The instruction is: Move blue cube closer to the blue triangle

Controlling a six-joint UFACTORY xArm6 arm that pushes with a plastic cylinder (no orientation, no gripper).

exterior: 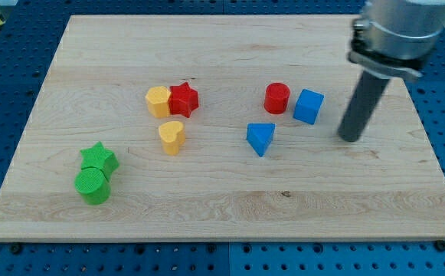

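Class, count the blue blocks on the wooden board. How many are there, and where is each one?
2. The blue cube sits right of centre, beside the red cylinder. The blue triangle lies below and left of it. My tip stands right of both. None appears hidden.

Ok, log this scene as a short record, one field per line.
tip: my tip is on the board, to the view's right of the blue cube, apart from it
target: blue cube, beside the red cylinder
goal: blue triangle, toward the view's bottom-left of the cube
yellow pair: yellow hexagon touching red star
alone: yellow heart
green pair: green star against green cylinder
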